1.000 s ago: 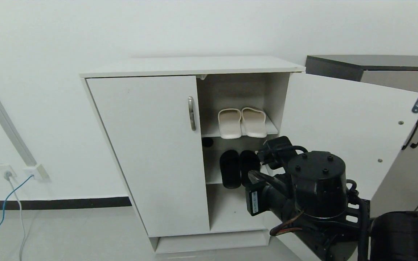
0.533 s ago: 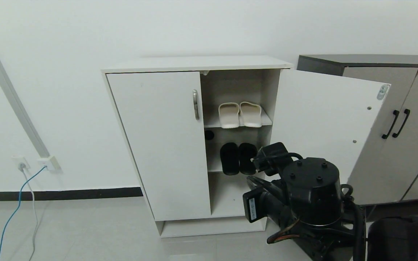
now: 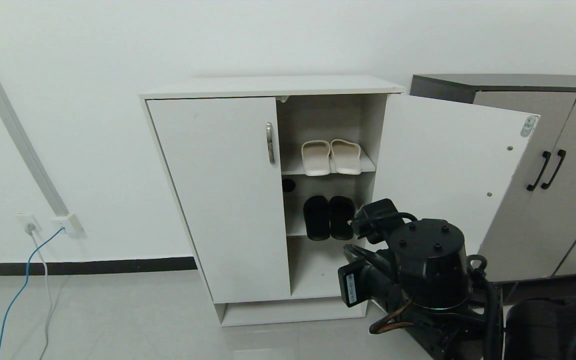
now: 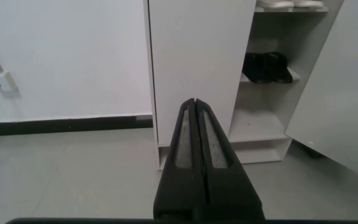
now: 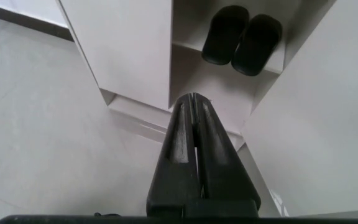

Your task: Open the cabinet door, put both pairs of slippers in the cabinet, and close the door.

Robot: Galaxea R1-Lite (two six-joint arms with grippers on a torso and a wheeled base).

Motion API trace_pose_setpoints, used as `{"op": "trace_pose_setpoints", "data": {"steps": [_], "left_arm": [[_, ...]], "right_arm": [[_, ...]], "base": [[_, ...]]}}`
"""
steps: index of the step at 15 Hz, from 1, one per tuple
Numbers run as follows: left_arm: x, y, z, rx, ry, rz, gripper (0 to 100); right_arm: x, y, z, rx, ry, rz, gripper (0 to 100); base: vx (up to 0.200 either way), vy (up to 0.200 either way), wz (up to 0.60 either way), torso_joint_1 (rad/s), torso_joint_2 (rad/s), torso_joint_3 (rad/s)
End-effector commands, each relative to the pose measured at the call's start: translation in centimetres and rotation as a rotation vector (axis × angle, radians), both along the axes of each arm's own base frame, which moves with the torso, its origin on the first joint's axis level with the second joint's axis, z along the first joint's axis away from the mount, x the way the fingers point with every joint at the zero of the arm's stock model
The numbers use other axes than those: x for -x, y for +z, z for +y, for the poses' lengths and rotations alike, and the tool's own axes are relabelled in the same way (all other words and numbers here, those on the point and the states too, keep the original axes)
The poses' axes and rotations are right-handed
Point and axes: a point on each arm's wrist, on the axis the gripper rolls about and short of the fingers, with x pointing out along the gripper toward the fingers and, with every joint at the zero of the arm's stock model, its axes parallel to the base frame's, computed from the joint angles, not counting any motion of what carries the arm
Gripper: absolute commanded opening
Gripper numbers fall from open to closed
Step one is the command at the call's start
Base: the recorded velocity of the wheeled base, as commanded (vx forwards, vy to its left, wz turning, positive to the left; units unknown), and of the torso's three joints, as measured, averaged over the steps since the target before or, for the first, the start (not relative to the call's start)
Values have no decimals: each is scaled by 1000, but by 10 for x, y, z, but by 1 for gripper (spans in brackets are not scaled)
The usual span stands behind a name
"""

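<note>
1. Here, the cabinet (image 3: 268, 87) is seen with its right door (image 3: 448, 165) swung open at 3 o'clock of the opening, and the left door (image 3: 218, 200) is shut.
2. The white slippers (image 3: 330, 156) are set on the upper shelf (image 3: 292, 168). The black slippers (image 3: 329, 216) are set at 6 o'clock of them on the middle shelf (image 3: 294, 231).
3. The left pincer (image 4: 195, 106) is pressed together and held empty, well apart from the cabinet.
4. The right pincer (image 5: 194, 99) is likewise pressed together and empty, held before the open side.

No text could be read. A small white sticker (image 3: 350, 288) on the right arm (image 3: 425, 265), just in front of the open white cabinet (image 3: 268, 86), carried dark print too small to make out.
</note>
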Motion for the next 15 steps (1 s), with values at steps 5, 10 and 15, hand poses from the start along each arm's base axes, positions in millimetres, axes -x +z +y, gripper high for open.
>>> {"op": "trace_pose_setpoints", "data": {"steps": [5, 10, 15], "left_arm": [[0, 0, 0, 2, -3, 0, 0], [0, 0, 0, 0, -3, 0, 0], [0, 0, 0, 2, 2, 0, 0]], "right_arm": [[1, -7, -1, 21, -2, 14, 0], [1, -9, -1, 14, -3, 7, 0], [1, -9, -1, 17, -3, 9, 0]], "base": [[0, 0, 0, 0, 0, 0], [0, 0, 0, 10, -106, -99], [0, 0, 0, 79, -414, -340]]}}
